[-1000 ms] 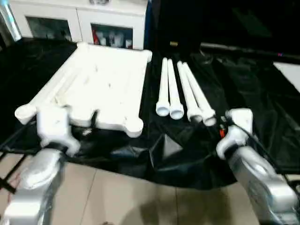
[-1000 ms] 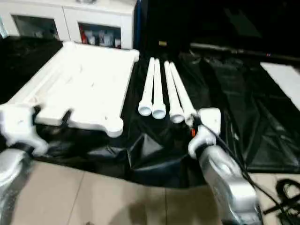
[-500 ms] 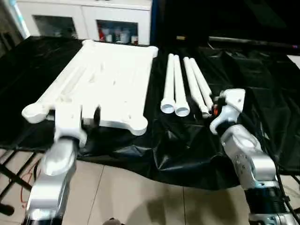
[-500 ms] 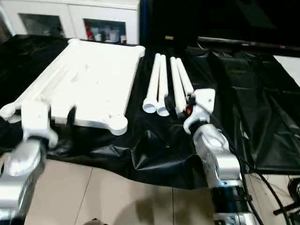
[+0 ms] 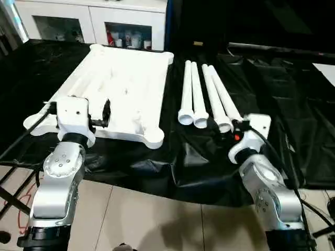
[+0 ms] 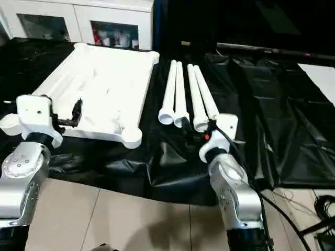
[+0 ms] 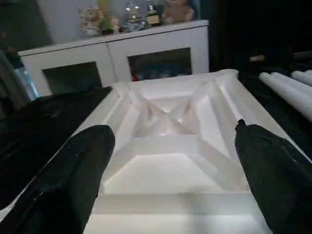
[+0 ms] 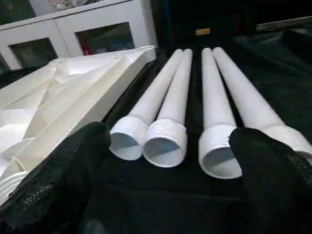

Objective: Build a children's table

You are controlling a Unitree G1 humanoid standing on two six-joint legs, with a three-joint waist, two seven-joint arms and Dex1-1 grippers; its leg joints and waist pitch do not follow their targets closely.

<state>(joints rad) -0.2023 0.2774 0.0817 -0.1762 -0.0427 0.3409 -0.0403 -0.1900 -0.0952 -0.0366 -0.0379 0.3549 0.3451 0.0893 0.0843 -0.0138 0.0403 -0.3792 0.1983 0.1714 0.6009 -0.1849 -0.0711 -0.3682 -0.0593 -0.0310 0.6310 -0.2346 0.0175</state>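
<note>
Before left hand [image 7: 170, 195], spread, tabletop [image 5: 123, 89], right hand [image 8: 165, 195], spread, near 4 legs [image 5: 207, 97]

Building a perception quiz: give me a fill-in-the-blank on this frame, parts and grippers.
1. The table top lies with its ribbed underside facing ____.
2. ____ legs lie side by side on the black sheet.
3. The legs lie to the ____ of the table top.
4. The left gripper and right gripper both stand ____.

Missing words: up; four; right; open

Four white legs [image 6: 184, 94] lie beside the ribbed table top [image 6: 99, 89]
</note>
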